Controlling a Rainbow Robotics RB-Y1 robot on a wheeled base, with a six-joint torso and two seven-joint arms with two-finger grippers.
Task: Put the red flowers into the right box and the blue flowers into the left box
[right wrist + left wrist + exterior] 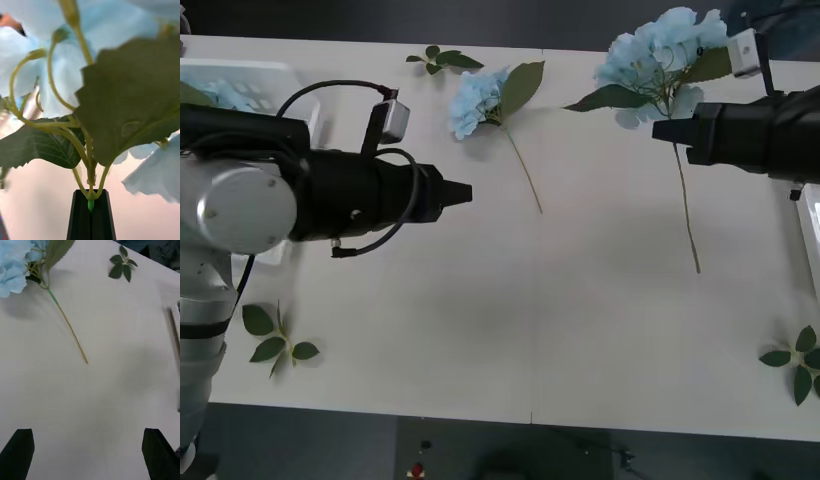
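Observation:
My right gripper (662,130) is shut on the stem of a pale blue flower (662,50) just under its bloom, at the table's far right. In the right wrist view the black fingers (80,219) pinch the green stem (90,176) below big leaves. This flower is off the table. A second blue flower (478,100) lies on the table at the far middle, and its stem (67,324) points toward my left gripper (465,193), which hovers open short of it. The left box (250,72) at the far left holds a blue bloom (225,95). The right box (812,225) is a strip at the right edge. The red flowers are out of view.
Loose green leaf sprigs lie at the far middle (442,58), near the front left (275,340) and near the front right (800,362). The white table (500,330) has open room in its middle and front.

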